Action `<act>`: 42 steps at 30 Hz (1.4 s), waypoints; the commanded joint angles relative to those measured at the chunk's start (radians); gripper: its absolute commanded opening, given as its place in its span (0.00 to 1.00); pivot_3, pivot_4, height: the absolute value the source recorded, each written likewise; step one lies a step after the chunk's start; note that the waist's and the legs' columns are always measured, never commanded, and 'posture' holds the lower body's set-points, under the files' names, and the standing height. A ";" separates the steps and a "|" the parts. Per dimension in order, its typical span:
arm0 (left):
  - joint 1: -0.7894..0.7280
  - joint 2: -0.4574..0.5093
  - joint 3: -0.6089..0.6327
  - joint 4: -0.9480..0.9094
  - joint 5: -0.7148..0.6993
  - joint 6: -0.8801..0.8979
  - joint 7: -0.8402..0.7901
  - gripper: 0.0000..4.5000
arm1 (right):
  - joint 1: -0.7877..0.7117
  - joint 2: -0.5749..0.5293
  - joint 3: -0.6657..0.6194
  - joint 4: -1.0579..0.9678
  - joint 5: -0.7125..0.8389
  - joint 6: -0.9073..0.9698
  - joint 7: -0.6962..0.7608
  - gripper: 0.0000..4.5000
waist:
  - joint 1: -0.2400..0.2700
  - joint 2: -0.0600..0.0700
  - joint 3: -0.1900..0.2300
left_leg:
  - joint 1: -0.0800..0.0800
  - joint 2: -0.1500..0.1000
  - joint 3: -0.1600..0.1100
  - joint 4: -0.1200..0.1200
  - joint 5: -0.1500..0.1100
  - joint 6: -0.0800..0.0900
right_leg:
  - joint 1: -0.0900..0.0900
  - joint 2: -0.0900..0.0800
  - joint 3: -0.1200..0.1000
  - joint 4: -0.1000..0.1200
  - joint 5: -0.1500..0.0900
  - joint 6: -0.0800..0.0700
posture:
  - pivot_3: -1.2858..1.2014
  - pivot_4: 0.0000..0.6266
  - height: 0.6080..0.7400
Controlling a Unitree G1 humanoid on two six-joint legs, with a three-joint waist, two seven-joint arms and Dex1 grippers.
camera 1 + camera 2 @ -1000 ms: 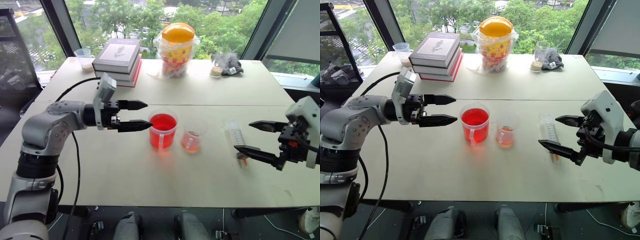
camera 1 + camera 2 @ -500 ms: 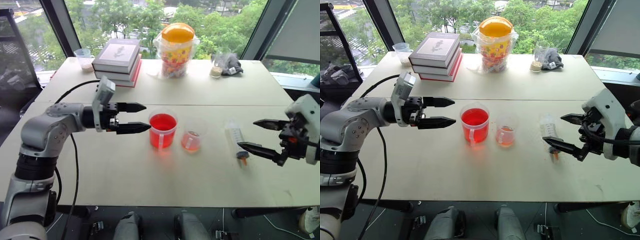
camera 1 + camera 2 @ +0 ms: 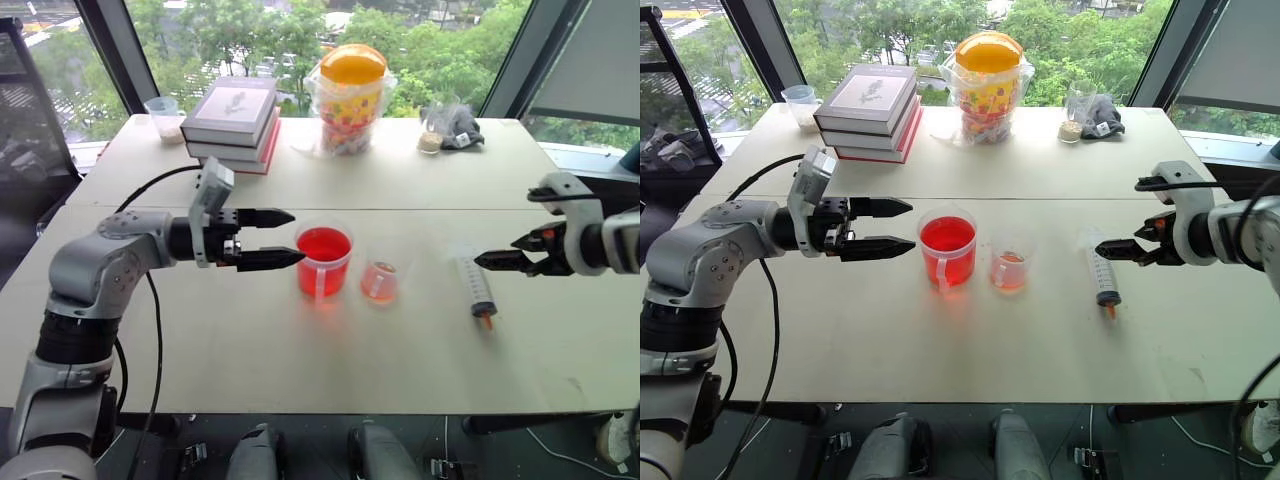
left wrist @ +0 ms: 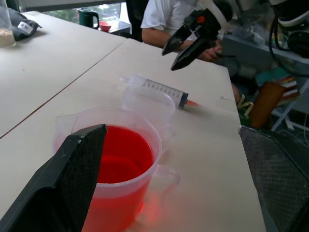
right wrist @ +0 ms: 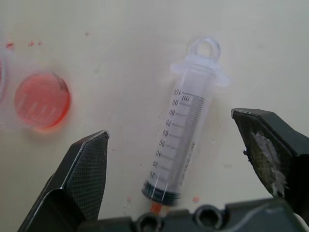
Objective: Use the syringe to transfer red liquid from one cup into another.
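1. Two cups sit mid-table: the big cup (image 3: 947, 250) is full of bright red liquid (image 3: 947, 236), and the small cup (image 3: 1008, 270) just to its right has only a pale orange-pink bit at the bottom.
2. Syringe (image 3: 1103, 275) lies flat on the table (image 3: 940, 350), well right of the small cup, orange tip pointing toward the near edge and plunger ring toward the far side. Clear barrel, printed scale marks, plunger looks pushed in.
3. Right gripper (image 3: 1124, 249) hangs above the syringe, fingers spread wide with nothing in them. From the wrist view, the barrel sits between the two fingers, not touched.
4. Left gripper (image 3: 895, 225) points sideways at the big cup, just left of its rim, fingers released too, empty.
5. Plenty of bare table in front of the cups and around the syringe. Books (image 3: 872, 100), a candy jar (image 3: 989, 75) and little containers sit way back by the window, well apart from the action.
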 commanded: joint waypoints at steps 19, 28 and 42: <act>0.056 -0.006 0.067 -0.114 -0.041 -0.008 0.097 1.00 | -0.313 0.242 0.389 0.609 -0.369 -0.128 0.223 0.99 | 0.002 0.000 0.000 | -0.002 0.000 0.004 0.000 -0.001 0.001 | -0.002 0.000 0.001 0.001 0.002 0.004 | 0.52 0.24 1.00; 0.056 -0.003 0.065 -0.119 -0.041 -0.008 0.105 1.00 | -0.322 0.311 0.383 0.703 -0.453 -0.174 0.265 0.69 | 0.001 0.000 0.000 | -0.002 0.000 0.005 0.001 -0.001 0.001 | -0.001 0.000 0.000 0.001 0.002 0.004 | 0.52 0.24 1.00; 0.022 0.001 0.053 -0.088 -0.032 -0.010 0.088 1.00 | -0.308 0.259 0.061 0.398 -0.407 -0.164 0.182 0.31 | 0.002 0.001 0.000 | -0.001 0.000 0.005 0.000 -0.001 0.001 | -0.002 0.000 0.001 0.002 0.002 0.004 | 0.52 0.24 1.00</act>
